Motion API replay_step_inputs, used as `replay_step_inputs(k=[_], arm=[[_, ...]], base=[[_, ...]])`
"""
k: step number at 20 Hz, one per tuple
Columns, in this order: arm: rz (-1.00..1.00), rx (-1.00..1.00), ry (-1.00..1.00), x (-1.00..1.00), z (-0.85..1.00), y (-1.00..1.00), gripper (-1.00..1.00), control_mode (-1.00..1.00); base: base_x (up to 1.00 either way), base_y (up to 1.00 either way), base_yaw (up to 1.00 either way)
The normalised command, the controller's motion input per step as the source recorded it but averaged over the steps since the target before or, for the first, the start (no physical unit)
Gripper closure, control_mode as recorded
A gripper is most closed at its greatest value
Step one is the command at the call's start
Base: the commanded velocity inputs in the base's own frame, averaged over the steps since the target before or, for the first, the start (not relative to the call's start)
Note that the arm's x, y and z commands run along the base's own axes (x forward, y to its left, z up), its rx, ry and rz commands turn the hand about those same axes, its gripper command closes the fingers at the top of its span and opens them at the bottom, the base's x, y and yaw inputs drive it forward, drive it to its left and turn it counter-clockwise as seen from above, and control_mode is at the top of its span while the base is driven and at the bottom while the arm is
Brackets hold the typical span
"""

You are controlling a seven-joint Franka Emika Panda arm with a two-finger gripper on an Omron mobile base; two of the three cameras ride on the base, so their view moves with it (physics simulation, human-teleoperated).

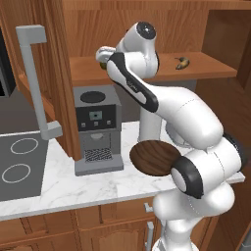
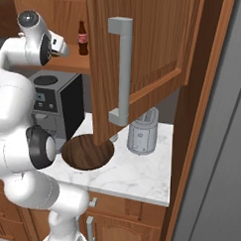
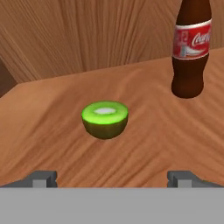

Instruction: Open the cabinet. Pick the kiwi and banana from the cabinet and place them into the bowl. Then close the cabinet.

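Two doors of the cabinet (image 1: 59,73) stand open in the left base view, and the arm reaches up to its shelf (image 1: 215,71). The gripper (image 1: 102,58) is at the left part of the shelf, with a bit of green just beside it that is too small to name. The banana (image 1: 182,62) lies on the right part of the shelf, well apart from the gripper. Below, on the marble counter (image 1: 59,186), the bowl (image 1: 154,158) sits beside the coffee machine (image 1: 98,130), partly behind the arm. From the right base view, one open door (image 2: 140,59) with its grey handle (image 2: 122,70) hangs in front, over the far edge of the bowl (image 2: 87,152). A dark bottle (image 2: 83,38) stands upright on the shelf, near the gripper (image 2: 63,46). A grey toaster (image 2: 143,133) is on the counter beside the door. From the hand view, the kiwi (image 3: 105,119) lies cut side up on the shelf, between the two fingertips (image 3: 41,178) but ahead of them, not touched. The fingers are wide apart and hold nothing. The bottle (image 3: 190,48) stands further back, to the right of the kiwi, apart from it.
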Motion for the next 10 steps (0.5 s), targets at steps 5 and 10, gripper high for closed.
replay_step_inputs(k=[5,10], arm=[[0.00,0.00,0.00,0.17,-0.09,0.02,-1.00,-1.00],[0.00,0.00,0.00,0.23,0.00,0.04,-1.00,-1.00]], base=[[0.00,0.00,0.00],[0.00,0.00,0.00]])
